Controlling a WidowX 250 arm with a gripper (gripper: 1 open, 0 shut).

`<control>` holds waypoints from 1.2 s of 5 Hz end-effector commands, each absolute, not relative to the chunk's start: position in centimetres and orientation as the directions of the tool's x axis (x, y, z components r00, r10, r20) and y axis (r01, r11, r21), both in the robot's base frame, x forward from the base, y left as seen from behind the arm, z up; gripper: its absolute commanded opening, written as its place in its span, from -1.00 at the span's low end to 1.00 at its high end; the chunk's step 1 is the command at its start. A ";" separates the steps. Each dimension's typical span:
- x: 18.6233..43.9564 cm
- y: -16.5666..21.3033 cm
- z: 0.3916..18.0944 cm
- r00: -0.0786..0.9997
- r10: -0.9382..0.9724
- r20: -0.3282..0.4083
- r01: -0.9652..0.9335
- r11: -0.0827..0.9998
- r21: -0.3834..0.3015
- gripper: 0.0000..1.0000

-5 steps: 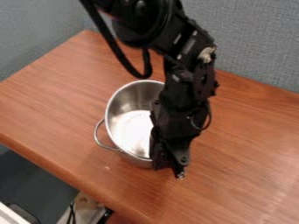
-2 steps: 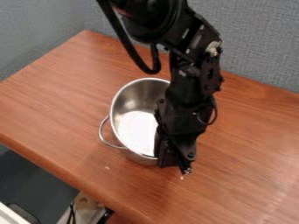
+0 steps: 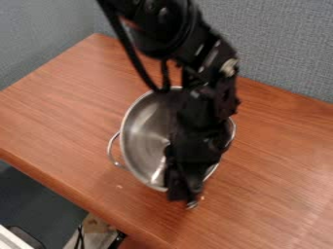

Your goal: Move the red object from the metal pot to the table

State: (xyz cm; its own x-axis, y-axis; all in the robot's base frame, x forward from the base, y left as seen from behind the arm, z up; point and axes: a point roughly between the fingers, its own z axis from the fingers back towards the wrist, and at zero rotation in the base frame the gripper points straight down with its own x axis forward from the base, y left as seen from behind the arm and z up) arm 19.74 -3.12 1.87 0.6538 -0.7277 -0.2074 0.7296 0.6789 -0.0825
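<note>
We look down at an angle on the reddish-brown wood-grain worktop, its near edge running diagonally along the lower left.

Left of centre sits the metal pot: shiny, round, straight-sided, with a small loop handle showing on its left wall. We see pale reflections inside it.

Over the pot's right half the black arm comes down from the top of the frame, with looped cables beside it. It hides the pot's right rim and much of the interior.

The tool points steeply down at the pot's near-right edge, close to the worktop's front edge. The frame is blurred there; we cannot tell whether the jaws are parted or clenched, nor whether they carry anything.

We cannot locate the red object; it is hidden or too blurred to make out.
</note>
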 end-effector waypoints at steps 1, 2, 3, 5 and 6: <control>17.0 0.8 -0.1 0.675 -0.690 -0.261 0.675 0.721 -0.157 -1.00; 16.9 0.5 -0.4 0.700 -0.677 -0.226 0.665 0.734 -0.138 1.00; 17.3 -1.1 -0.3 0.703 -0.690 -0.172 0.683 0.722 -0.110 1.00; 18.5 -2.4 2.5 0.752 -0.652 -0.099 0.648 0.758 -0.071 1.00; 20.0 -2.0 5.1 0.804 -0.589 -0.079 0.587 0.808 -0.050 1.00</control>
State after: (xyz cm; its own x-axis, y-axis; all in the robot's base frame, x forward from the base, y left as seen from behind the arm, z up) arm 19.32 -2.04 4.37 0.7958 -0.5955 -0.1099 0.5919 0.8033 -0.0666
